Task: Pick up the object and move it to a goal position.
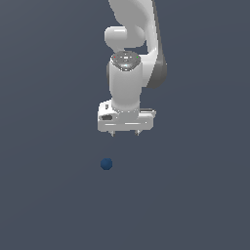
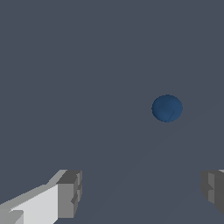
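In the exterior view we see the white arm [image 1: 128,58] reaching down from the top. Our claw [image 1: 125,134] points straight down at the table [image 1: 44,195]. Only the two small tips of its fingers [image 1: 113,133] peek out under the wide white hand. They sit far apart, so the claw is spread wide with nothing in it. The ball [image 1: 106,164] is small, round and dark blue. It lies alone on the gray table, lower in the picture than the claw and a bit toward the exterior view's left. The claw and the ball do not touch. We think the claw hangs up high so it can line up over the ball first and then go down.

In the wrist view we look past our own fingers. One gray pad [image 2: 70,194] shows on one side and the other pad [image 2: 213,190] on the far side, with a big gap between them. That gap is much wider than the ball, so the ball should fit in easily. The ball [image 2: 167,108] shows out ahead of the fingers, closer to one pad than the other, not between them yet. So we think the claw is not yet right over the ball.

We see no mark for the goal.
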Motion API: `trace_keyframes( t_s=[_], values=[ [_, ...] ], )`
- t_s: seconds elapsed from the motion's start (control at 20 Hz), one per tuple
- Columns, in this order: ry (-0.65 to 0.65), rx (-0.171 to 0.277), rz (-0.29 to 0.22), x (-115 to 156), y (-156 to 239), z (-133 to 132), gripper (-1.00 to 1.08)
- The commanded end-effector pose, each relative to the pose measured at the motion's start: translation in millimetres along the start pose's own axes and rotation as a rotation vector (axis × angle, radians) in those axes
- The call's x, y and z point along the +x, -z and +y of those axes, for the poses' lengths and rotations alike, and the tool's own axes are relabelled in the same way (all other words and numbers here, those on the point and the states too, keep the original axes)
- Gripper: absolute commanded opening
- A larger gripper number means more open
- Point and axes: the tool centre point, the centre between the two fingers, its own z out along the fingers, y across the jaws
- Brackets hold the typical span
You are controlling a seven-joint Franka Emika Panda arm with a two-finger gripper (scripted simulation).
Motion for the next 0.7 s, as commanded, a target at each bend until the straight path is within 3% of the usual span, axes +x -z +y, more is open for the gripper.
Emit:
trace_keyframes(
  t_s=[0.0, 0.65],
  values=[
    [-0.002, 0.000, -0.002, 1.4, -2.7, 2.4, 1.00],
    [-0.016, 0.002, -0.017, 33.6, -50.8, 44.6, 1.00]
  ],
)
